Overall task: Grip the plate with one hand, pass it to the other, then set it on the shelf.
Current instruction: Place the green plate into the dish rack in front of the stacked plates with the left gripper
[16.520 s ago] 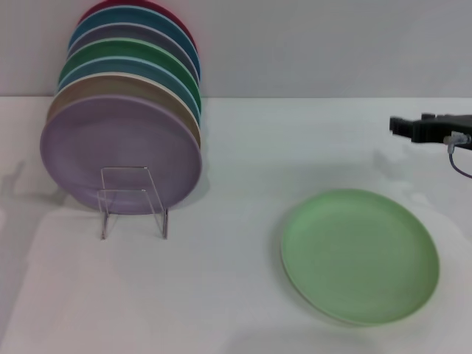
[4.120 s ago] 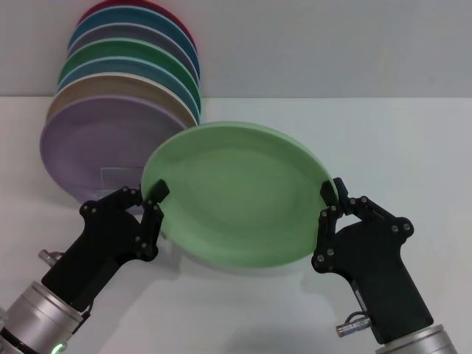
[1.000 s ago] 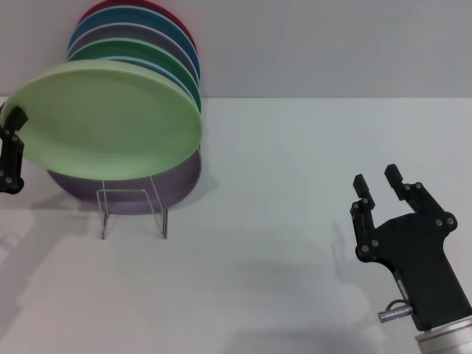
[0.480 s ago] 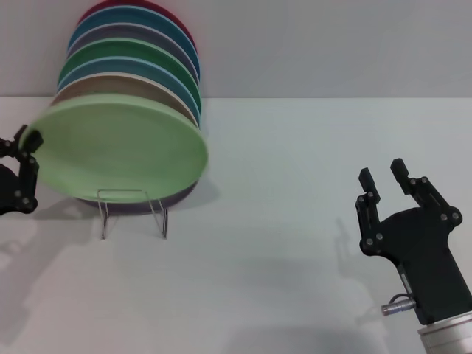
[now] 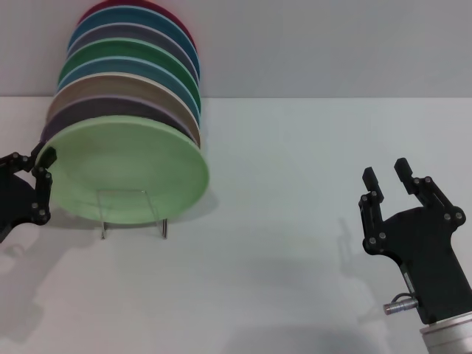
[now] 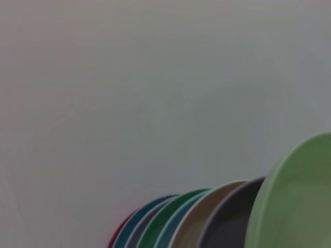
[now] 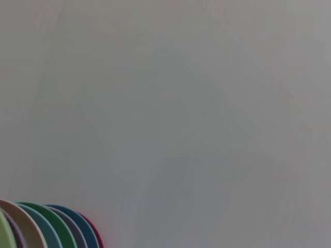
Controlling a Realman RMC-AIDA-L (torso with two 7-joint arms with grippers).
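The pale mint-green plate (image 5: 125, 173) stands almost upright at the front of the row, its lower edge in the clear wire shelf (image 5: 133, 212), leaning back on the lilac plate (image 5: 81, 112). My left gripper (image 5: 40, 168) is at the plate's left rim and shut on it. The plate's rim also shows in the left wrist view (image 6: 295, 201). My right gripper (image 5: 386, 174) is open and empty, raised over the table at the right, far from the plate.
Several coloured plates (image 5: 140, 66) stand in a row behind the mint one, up to the grey wall; they also show in the right wrist view (image 7: 46, 227). The white table (image 5: 280, 221) lies between the shelf and my right gripper.
My left gripper has lowered the plate and tipped it more upright, down into the shelf against the lilac plate. My right gripper has moved away from the plate.
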